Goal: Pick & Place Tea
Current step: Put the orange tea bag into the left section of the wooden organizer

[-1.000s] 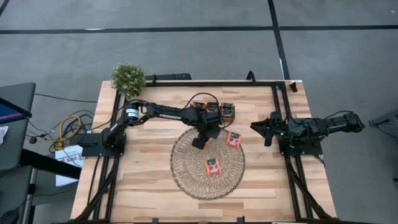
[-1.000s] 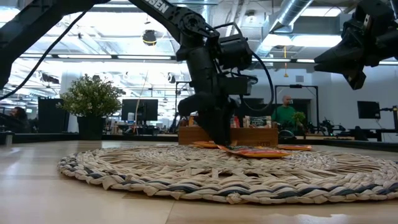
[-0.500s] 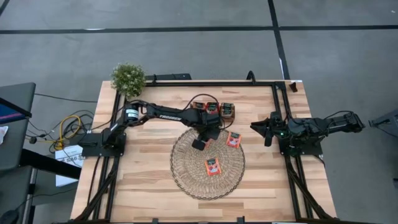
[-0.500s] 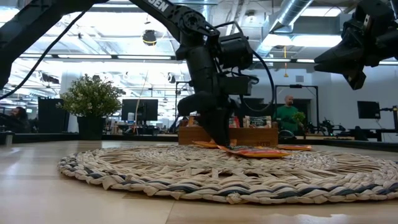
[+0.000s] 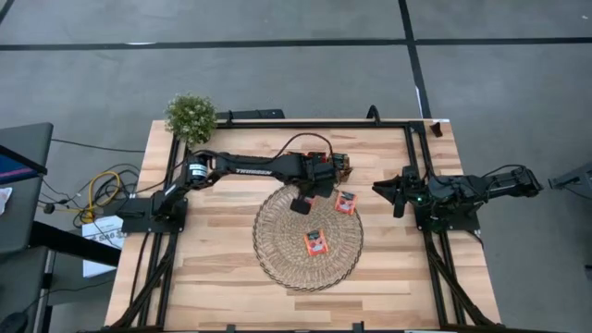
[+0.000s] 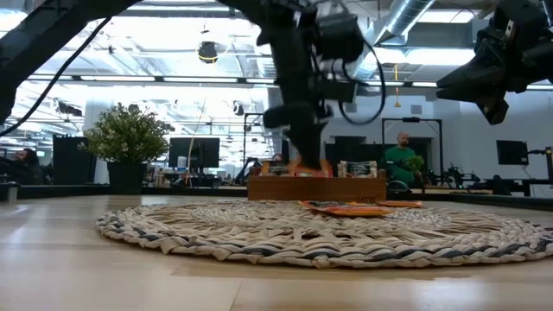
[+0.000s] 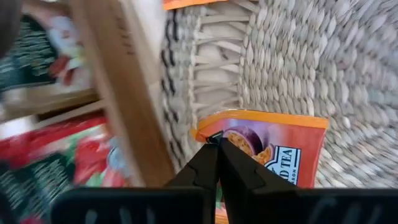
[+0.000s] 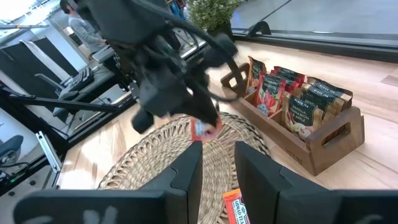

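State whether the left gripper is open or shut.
Shut: the left gripper pinches an orange tea sachet above the woven mat.

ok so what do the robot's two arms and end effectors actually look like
Both arms are dark, near-black, jointed tube segments. The left arm carries white lettering along its long link, a round silver-faced joint near its base and a looping black cable. The left end effector ends in two flat, tapering black fingers. The right end effector has broad, squared dark fingers.

Two orange sachets (image 5: pixel 316 241) flat on mat; third (image 7: pixel 273 146) lifted (pinched).
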You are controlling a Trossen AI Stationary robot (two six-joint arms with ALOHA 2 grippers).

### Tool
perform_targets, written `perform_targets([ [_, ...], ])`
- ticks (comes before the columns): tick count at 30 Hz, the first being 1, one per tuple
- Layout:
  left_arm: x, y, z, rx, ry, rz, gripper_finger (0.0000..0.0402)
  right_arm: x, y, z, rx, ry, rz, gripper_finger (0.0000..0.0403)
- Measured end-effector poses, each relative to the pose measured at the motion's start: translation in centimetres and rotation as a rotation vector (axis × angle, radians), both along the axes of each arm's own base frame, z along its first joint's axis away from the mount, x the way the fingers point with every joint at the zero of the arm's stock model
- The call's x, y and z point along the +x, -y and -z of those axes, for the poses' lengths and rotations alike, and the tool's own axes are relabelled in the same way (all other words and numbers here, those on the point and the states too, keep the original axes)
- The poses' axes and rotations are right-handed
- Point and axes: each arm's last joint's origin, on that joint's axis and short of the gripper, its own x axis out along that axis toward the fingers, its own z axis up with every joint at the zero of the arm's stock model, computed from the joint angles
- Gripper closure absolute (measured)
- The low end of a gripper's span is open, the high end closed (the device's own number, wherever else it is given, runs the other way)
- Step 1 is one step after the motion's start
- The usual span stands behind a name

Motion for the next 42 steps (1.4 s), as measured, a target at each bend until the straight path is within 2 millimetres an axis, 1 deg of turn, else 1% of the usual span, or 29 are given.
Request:
perform_targets([
  [6, 0.0, -0.1, -4.4, 0.085, 0.002, -0.088, 0.0398, 0.0, 0.0, 0.0, 0.0, 0.0, 0.0, 0.0317],
  [10, -0.2, -1.0, -6.4, 0.196, 0.039, -0.166, 0.0398, 0.0, 0.0, 0.0, 0.0, 0.0, 0.0, 0.0317],
  [12, -0.4, -2.0, -6.8, 0.259, 0.054, -0.234, 0.0398, 0.0, 0.0, 0.0, 0.0, 0.0, 0.0, 0.0317],
  [15, -1.1, -3.6, -6.8, 0.307, 0.039, -0.357, 0.0398, 0.0, 0.0, 0.0, 0.0, -0.001, -0.001, 0.0317],
  [18, -1.6, -4.7, -6.7, 0.315, 0.038, -0.455, 0.0398, 0.0, 0.0, 0.0, -0.008, -0.005, -0.004, 0.0317],
  [23, -1.7, -5.2, -6.8, 0.319, 0.061, -0.529, 0.0398, 0.0, 0.0, 0.0, -0.008, -0.007, -0.005, 0.0317],
  [25, -1.7, -5.2, -6.4, 0.319, 0.075, -0.544, 0.0398, 0.0, 0.0, 0.0, -0.008, -0.007, -0.006, 0.0317],
  [27, -1.6, -5.1, -5.7, 0.33, 0.075, -0.545, 0.0398, 0.0, 0.0, 0.0, -0.008, -0.007, -0.008, 0.0317],
  [32, -1.8, -4.2, -4.2, 0.429, 0.054, -0.503, 0.0398, 0.0, 0.0, 0.1, -0.008, -0.01, -0.008, 0.0317],
  [34, -2.0, -3.8, -4.0, 0.433, 0.06, -0.496, 0.0398, 0.0, 0.0, 0.1, -0.009, -0.012, -0.008, 0.0317],
  [36, -2.2, -3.2, -4.1, 0.429, 0.103, -0.494, 0.0398, 0.0, 0.0, 0.2, -0.011, -0.019, -0.008, 0.0317],
  [39, -3.1, -2.6, -4.4, 0.436, 0.166, -0.494, 0.0399, -0.1, 0.0, 0.3, -0.014, -0.033, -0.008, 0.0317],
  [42, -4.2, -2.1, -3.4, 0.489, 0.203, -0.475, 0.04, -0.1, 0.0, 0.3, -0.015, -0.04, -0.008, 0.0317],
])
